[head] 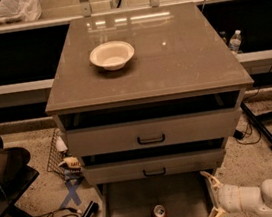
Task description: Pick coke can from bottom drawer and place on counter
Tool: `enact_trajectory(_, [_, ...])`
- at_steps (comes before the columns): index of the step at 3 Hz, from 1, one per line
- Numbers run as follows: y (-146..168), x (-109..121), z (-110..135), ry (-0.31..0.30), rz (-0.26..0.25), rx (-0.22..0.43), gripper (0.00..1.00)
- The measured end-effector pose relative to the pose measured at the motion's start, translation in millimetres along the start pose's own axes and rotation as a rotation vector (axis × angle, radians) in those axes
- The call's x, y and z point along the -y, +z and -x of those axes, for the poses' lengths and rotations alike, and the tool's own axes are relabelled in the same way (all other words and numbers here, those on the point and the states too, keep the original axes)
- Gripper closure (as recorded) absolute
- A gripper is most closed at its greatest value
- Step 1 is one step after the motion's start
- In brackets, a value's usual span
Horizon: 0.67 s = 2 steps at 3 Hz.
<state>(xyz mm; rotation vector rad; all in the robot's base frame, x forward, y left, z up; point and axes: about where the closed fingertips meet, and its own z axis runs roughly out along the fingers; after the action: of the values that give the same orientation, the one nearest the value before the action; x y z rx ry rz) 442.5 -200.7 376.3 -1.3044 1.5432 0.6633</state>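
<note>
**Reach toward the can, grasp not yet made**

The small red soda can with a silver top (pixel 159 215) is seen standing upright on the bare floor of the wide, shallow grey bottom drawer (pixel 138 196), which is pulled out, near its front edge and about midway across. Just beside it, to the right at the drawer's side rail, the cream-coloured two-finger gripper (pixel 209 198) is held low, its fingers spread apart, empty and pointing toward the can, which is not touched. The approach step is judged to be in hand.

For the next move, the spread fingers would need to be brought leftward over the rail and set either side of the can before being closed. Above, the glossy grey-brown counter slab (pixel 179 59) is occupied only by a shallow white bowl (pixel 112 55) at its left rear, so room is left for placement.
</note>
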Motion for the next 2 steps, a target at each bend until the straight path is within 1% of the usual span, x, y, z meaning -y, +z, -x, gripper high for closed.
enact_trajectory(1, [0,0,1,-0.002,0.001,0.000,0.00])
enact_trajectory(2, [40,-6,-18,0.045,0.032,0.035,0.00])
